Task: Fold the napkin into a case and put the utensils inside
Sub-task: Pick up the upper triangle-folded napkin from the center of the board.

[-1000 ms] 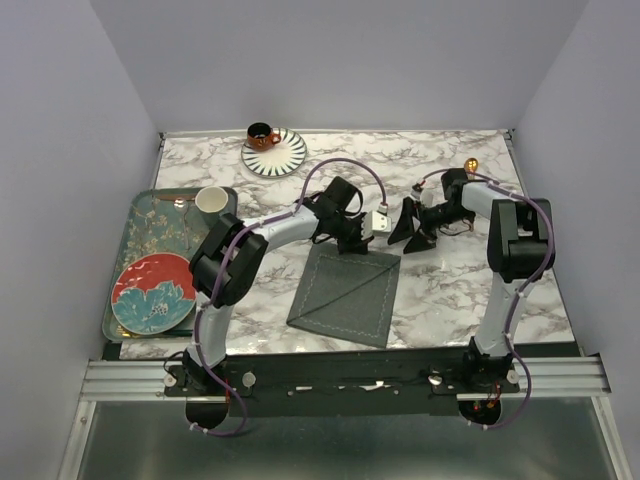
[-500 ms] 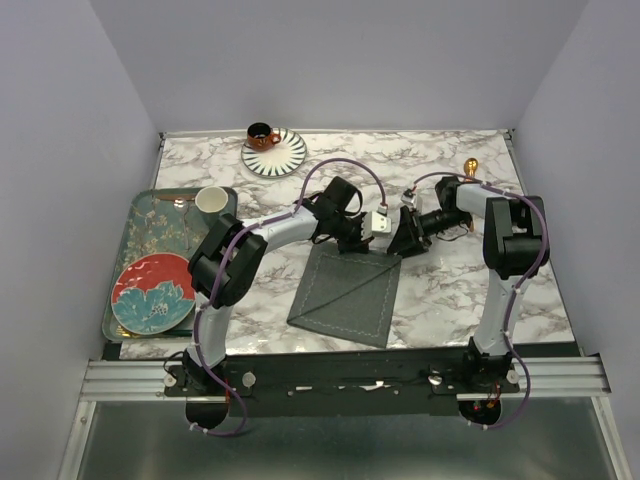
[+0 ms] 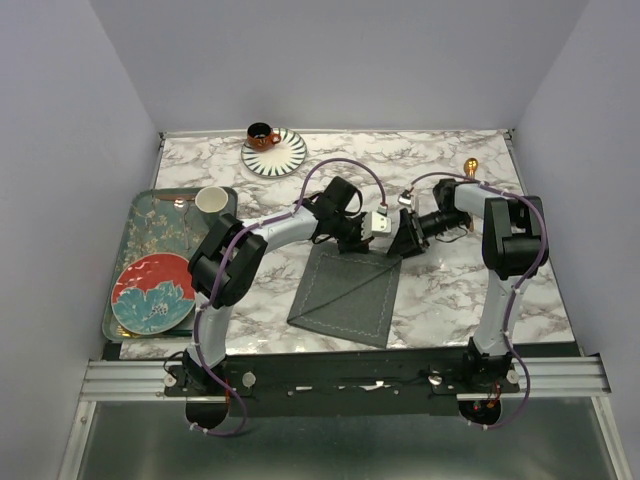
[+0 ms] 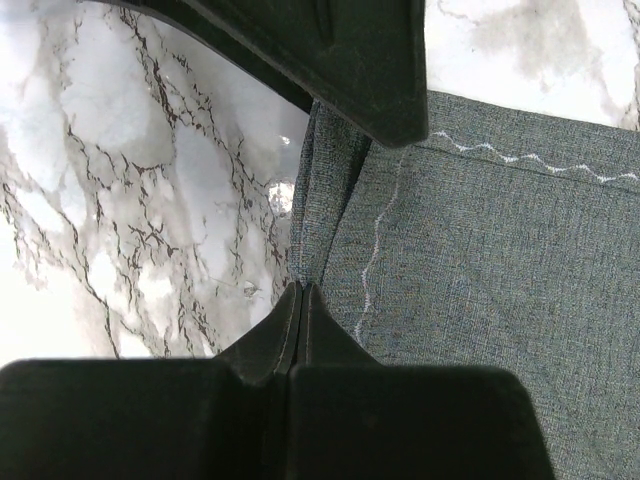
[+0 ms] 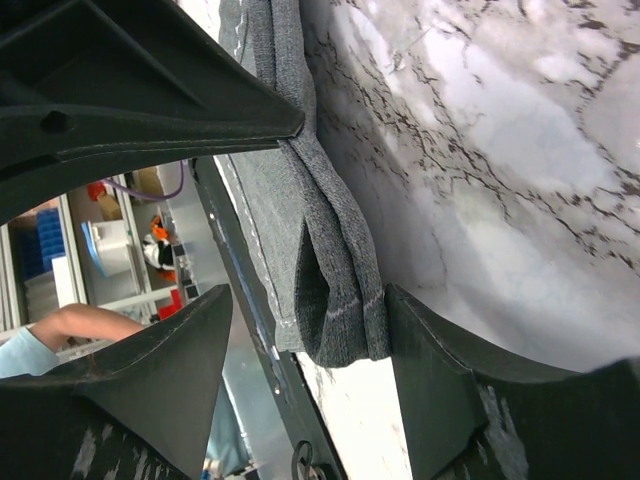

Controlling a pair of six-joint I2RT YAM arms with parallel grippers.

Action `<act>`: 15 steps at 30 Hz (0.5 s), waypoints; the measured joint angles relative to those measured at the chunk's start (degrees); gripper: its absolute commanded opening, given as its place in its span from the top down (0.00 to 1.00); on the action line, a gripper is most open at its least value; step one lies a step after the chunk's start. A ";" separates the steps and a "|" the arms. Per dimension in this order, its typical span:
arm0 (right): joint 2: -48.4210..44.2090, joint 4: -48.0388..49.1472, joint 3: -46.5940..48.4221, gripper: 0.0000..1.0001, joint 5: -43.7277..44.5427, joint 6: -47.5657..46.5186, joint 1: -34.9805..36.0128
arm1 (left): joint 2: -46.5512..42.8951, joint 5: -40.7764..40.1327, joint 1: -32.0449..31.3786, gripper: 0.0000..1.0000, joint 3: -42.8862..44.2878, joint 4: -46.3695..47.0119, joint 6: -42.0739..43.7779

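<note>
R fingers (image 5: 150, 380) shifted to napkin (image 3: 347, 290) corner, narrowing round it

The napkin (image 3: 345, 293) lay on the table (image 3: 450, 300) as a dark grey square (pale stitched hem, a faint diagonal line across it), its far edge bunched into doubled layers. One utensil (image 3: 471, 164) showed its rounded gold-copper head far right, well apart.

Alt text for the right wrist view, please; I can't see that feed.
The napkin's folded corner sits between the right gripper's open fingers, not yet pinched, over the marble table. Just beyond, the left gripper is clamped on the same folded edge.
</note>
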 measured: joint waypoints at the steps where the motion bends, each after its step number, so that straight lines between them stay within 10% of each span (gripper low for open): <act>1: 0.00 0.00 0.00 0.30 0.04 -0.13 0.26 | 0.00 0.02 0.00 1.00 -0.02 0.02 -0.02; 15: -0.33 0.28 0.00 0.42 3.48 -0.98 2.27 | 0.00 0.24 0.02 1.00 -0.83 0.81 -0.04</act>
